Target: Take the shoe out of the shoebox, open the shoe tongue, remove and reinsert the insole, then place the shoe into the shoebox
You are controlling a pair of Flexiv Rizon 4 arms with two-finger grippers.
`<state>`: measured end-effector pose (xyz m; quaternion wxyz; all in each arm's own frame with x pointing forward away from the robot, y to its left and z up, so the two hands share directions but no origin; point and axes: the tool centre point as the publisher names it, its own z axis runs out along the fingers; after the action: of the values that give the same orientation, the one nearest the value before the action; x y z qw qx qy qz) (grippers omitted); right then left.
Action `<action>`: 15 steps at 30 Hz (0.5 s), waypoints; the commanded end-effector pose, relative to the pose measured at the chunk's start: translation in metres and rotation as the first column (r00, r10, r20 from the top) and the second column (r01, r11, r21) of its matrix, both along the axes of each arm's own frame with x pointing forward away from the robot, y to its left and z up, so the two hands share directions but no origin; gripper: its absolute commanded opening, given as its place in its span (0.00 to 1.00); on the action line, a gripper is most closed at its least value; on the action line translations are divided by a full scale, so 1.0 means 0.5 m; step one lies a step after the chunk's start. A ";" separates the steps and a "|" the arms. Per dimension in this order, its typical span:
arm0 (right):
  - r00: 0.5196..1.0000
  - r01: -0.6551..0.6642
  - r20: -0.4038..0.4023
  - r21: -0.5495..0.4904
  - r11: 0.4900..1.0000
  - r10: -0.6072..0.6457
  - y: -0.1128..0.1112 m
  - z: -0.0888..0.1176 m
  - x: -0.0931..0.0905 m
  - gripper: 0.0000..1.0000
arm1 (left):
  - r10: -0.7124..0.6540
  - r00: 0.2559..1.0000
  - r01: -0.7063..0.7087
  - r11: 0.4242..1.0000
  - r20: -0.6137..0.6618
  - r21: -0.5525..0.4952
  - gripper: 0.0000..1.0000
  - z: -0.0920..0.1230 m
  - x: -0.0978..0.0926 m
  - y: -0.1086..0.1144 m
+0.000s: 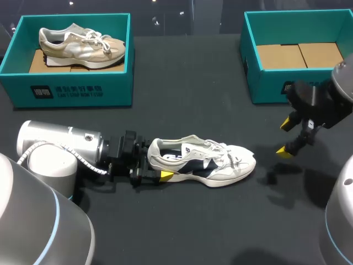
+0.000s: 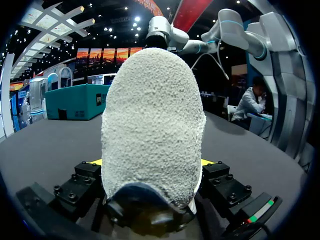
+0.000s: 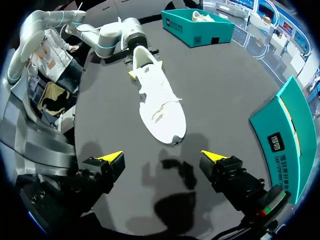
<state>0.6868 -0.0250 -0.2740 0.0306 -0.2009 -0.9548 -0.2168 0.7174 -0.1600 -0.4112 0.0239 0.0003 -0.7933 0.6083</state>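
Observation:
A white shoe with dark side panels (image 1: 201, 161) lies on its sole on the black table, toe pointing right. My left gripper (image 1: 157, 161) is at its heel, one yellow fingertip (image 1: 165, 175) against the near side. In the left wrist view the rough grey heel (image 2: 152, 125) fills the space between the fingers, which press it from both sides. My right gripper (image 1: 284, 137) hangs open above the table, right of the toe and apart from it. From the right wrist view the shoe (image 3: 157, 97) lies ahead of the open right gripper (image 3: 161, 157). The empty teal shoebox (image 1: 265, 83) stands at the back right.
A second teal box (image 1: 71, 91) at the back left holds a beige shoe (image 1: 83, 44). My left arm's grey body (image 1: 55, 143) lies low along the table's left side. Bare black table stretches between the two boxes and in front of the shoe.

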 end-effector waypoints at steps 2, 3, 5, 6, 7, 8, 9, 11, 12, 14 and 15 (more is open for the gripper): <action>0.965 0.259 -0.005 -0.156 0.953 -0.263 0.096 0.032 -0.030 1.00 | 0.001 1.000 -0.001 1.000 0.000 0.001 0.00 0.000 -0.002 0.000; 0.961 0.270 -0.013 -0.150 0.951 -0.275 0.112 0.035 -0.033 1.00 | 0.001 1.000 -0.001 1.000 0.000 0.001 0.00 0.000 -0.002 0.000; 0.927 0.356 -0.043 -0.207 0.912 -0.372 0.145 0.039 -0.038 1.00 | 0.001 1.000 -0.001 1.000 0.000 0.001 0.00 0.000 -0.002 0.000; 0.924 0.362 -0.050 -0.196 0.911 -0.378 0.163 0.043 -0.041 1.00 | 0.001 1.000 -0.001 1.000 0.000 0.001 0.00 0.000 -0.002 0.000; 0.920 0.372 -0.059 -0.191 0.909 -0.388 0.180 0.046 -0.043 1.00 | 0.001 1.000 -0.001 1.000 0.000 0.001 0.00 0.000 -0.002 0.000; 0.917 0.377 -0.061 -0.194 0.906 -0.394 0.197 0.049 -0.045 1.00 | 0.001 1.000 -0.001 1.000 0.000 0.001 0.00 0.000 -0.002 0.000; 0.917 0.377 -0.061 -0.194 0.906 -0.394 0.197 0.049 -0.045 1.00 | 0.001 1.000 -0.001 1.000 0.000 0.001 0.00 0.000 -0.002 0.000; 0.917 0.377 -0.061 -0.194 0.906 -0.394 0.197 0.049 -0.045 1.00 | 0.001 1.000 -0.001 1.000 0.000 0.001 0.00 0.000 -0.002 0.000; 0.917 0.377 -0.061 -0.194 0.906 -0.394 0.197 0.049 -0.045 1.00 | 0.001 1.000 -0.001 1.000 0.000 0.001 0.00 0.000 -0.002 0.000; 0.917 0.377 -0.061 -0.194 0.906 -0.394 0.197 0.049 -0.045 1.00 | 0.001 1.000 -0.001 1.000 0.000 0.001 0.00 0.000 -0.002 0.000; 0.917 0.377 -0.061 -0.194 0.906 -0.394 0.197 0.049 -0.045 1.00 | 0.001 1.000 -0.001 1.000 0.000 0.001 0.00 0.000 -0.002 0.000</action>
<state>0.6604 0.0683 -0.2482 0.0122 -0.3969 -0.9066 -0.1427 0.7174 -0.1601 -0.4112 0.0240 0.0002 -0.7935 0.6082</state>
